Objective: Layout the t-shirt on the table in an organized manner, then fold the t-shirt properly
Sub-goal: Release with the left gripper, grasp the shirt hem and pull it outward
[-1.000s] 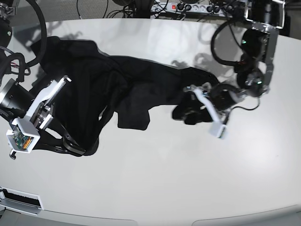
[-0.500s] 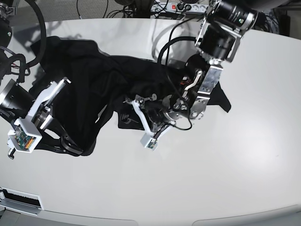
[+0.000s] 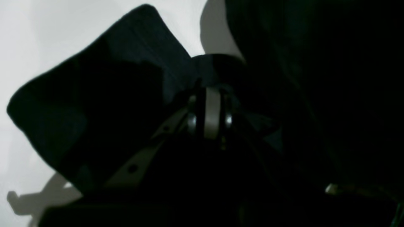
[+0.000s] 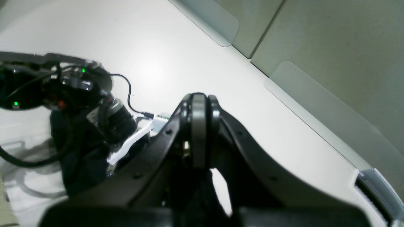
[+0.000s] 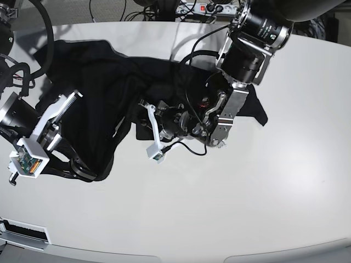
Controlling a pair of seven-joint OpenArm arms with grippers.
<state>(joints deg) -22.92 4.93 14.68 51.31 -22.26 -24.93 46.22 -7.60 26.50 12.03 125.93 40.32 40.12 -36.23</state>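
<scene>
Glossy white table (image 5: 247,208) bears crumpled black t-shirt (image 5: 98,93), pinched by both tools.

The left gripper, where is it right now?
In the base view the left gripper sits near the table's middle, closed on a fold of the t-shirt, right of the right gripper.

Robotics lab — white table (image 5: 263,208); power strip (image 5: 219,7), cables beyond.

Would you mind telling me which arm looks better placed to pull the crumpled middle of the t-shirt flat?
Probably the left. The left gripper sits at the bunched middle of the t-shirt, jaws together on a fold in its wrist view. The right gripper is shut at the shirt's near corner, pinning that end.
</scene>
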